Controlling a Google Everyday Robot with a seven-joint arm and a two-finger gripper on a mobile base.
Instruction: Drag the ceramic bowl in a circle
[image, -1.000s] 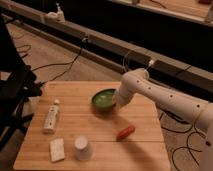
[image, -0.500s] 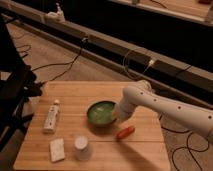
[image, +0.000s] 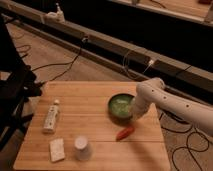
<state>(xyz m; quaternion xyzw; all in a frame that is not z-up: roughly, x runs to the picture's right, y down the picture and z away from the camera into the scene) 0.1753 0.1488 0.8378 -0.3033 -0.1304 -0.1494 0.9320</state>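
Jaws' state I cannot tell; the gripper (image: 133, 112) is at three o'clock of the ceramic bowl (image: 119, 105); circling may hit the red object (image: 125, 133) at six.

Likely a robotics lab: loose cables (image: 66, 65) trail over carpet (image: 50, 52) beyond the gripper (image: 131, 112), which sits at the ceramic bowl (image: 120, 106) on a wooden table (image: 85, 100).

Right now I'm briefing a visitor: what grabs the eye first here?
The white arm reaches in from the right, its gripper at the right rim of the green ceramic bowl on the wooden table. A small red object lies beside the bowl, nearer the camera.
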